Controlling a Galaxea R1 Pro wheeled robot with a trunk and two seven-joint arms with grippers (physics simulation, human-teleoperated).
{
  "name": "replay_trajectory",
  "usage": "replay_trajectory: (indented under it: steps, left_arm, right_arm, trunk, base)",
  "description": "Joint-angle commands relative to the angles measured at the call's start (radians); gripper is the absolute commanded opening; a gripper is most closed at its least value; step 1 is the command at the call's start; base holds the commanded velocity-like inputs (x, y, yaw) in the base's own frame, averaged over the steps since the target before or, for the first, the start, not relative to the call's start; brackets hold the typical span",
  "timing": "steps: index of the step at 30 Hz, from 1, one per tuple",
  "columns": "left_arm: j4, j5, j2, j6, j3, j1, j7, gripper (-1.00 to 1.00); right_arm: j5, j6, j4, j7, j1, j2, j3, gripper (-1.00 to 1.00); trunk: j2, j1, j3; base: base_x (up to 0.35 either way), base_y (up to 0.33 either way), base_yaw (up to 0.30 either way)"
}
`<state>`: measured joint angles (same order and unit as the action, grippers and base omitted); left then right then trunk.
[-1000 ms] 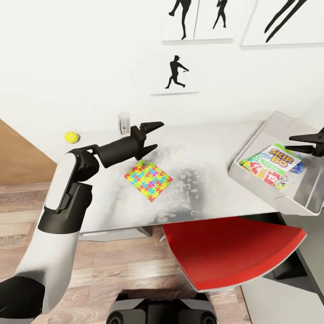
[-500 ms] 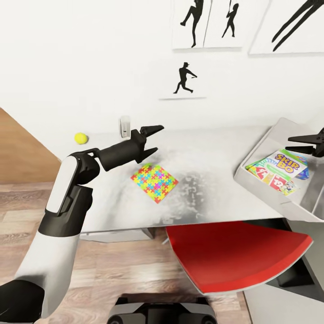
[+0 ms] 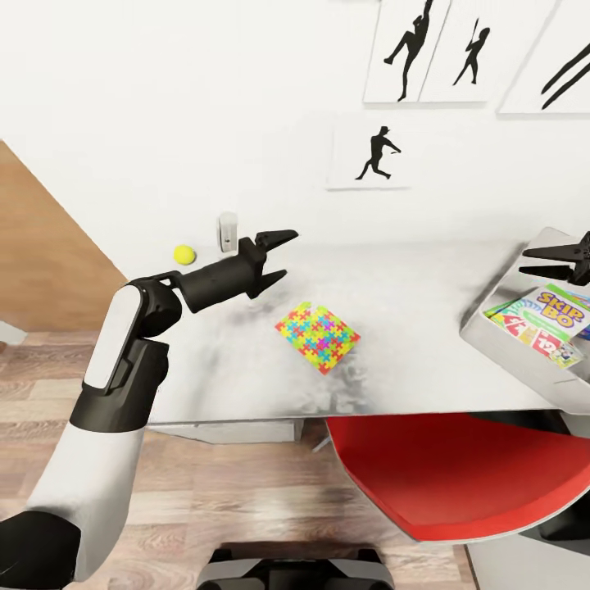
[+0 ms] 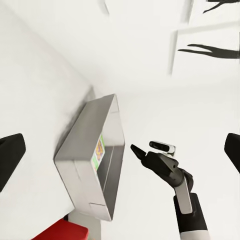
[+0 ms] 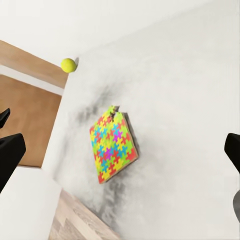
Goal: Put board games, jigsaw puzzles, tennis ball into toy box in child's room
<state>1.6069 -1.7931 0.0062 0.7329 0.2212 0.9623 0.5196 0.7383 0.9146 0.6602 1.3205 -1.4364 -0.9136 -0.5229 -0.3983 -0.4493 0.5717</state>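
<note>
The whole head view has swung left since the earlier pictures, a camera turn rather than things moving. The left gripper (image 3: pixel 274 256) hangs spread and empty above the counter (image 3: pixel 426 328) near its back edge, likely readying for the tennis ball (image 3: pixel 184 254) at the back left corner. A jigsaw puzzle (image 3: pixel 317 336) lies flat mid-counter. The right gripper (image 3: pixel 545 260), released, hovers over the toy box (image 3: pixel 492 328) at the right end, which holds board games (image 3: pixel 545 321)
</note>
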Motion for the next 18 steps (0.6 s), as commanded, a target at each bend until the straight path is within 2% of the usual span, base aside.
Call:
replay_trajectory:
  steps: [1, 6, 8, 9, 12, 13, 14, 15, 18]
  left_arm:
    - [0.001, -0.010, 0.000, -0.001, 0.001, 0.001, 0.010, 1.00]
    - [0.001, -0.009, 0.005, 0.000, 0.000, -0.004, 0.012, 1.00]
    - [0.001, -0.006, 0.019, 0.007, -0.004, -0.016, 0.014, 1.00]
    - [0.001, -0.006, 0.019, 0.007, -0.004, -0.016, 0.014, 1.00]
    - [0.001, -0.004, 0.077, 0.025, -0.025, -0.053, 0.003, 1.00]
    - [0.001, -0.004, 0.077, 0.025, -0.025, -0.053, 0.003, 1.00]
    - [0.002, -0.004, 0.102, 0.029, -0.039, -0.069, -0.008, 1.00]
    - [0.002, -0.004, 0.102, 0.029, -0.039, -0.069, -0.008, 1.00]
    - [0.002, -0.005, 0.170, 0.040, -0.095, -0.118, -0.073, 1.00]
  right_arm:
    - [0.006, 0.007, -0.001, 0.002, -0.003, -0.001, -0.007, 1.00]
    - [0.006, 0.008, -0.001, -0.021, -0.007, 0.009, -0.008, 1.00]
    - [0.007, 0.011, -0.001, -0.054, -0.011, 0.031, -0.008, 1.00]
    - [0.007, 0.011, -0.001, -0.054, -0.011, 0.031, -0.008, 1.00]
    - [0.008, 0.027, 0.005, -0.123, -0.017, 0.092, -0.007, 1.00]
    - [0.008, 0.027, 0.005, -0.123, -0.017, 0.092, -0.007, 1.00]
    - [0.008, 0.036, 0.010, -0.149, -0.018, 0.116, -0.007, 1.00]
    - [0.008, 0.036, 0.010, -0.149, -0.018, 0.116, -0.007, 1.00]
    - [0.008, 0.062, 0.036, -0.241, -0.023, 0.180, -0.005, 1.00]
  trunk:
    - [-0.002, -0.001, 0.000]
    - [-0.002, -0.001, -0.008]
    - [-0.002, -0.001, -0.011]
    - [-0.002, -0.001, -0.012]
    - [-0.002, -0.001, -0.017]
    - [-0.002, -0.001, -0.019]
    - [-0.002, -0.001, -0.020]
    - [-0.002, -0.001, -0.022]
    - [-0.002, -0.001, -0.026]
  base:
    - [0.000, 0.151, 0.089]
    - [0.000, 0.098, 0.107]
    - [0.000, 0.056, 0.130]
    - [0.000, 0.049, 0.134]
    - [0.000, 0.032, 0.143]
    - [0.000, 0.025, 0.147]
    - [0.000, 0.020, 0.150]
    - [0.000, 0.020, 0.150]
    - [0.000, 0.013, 0.154]
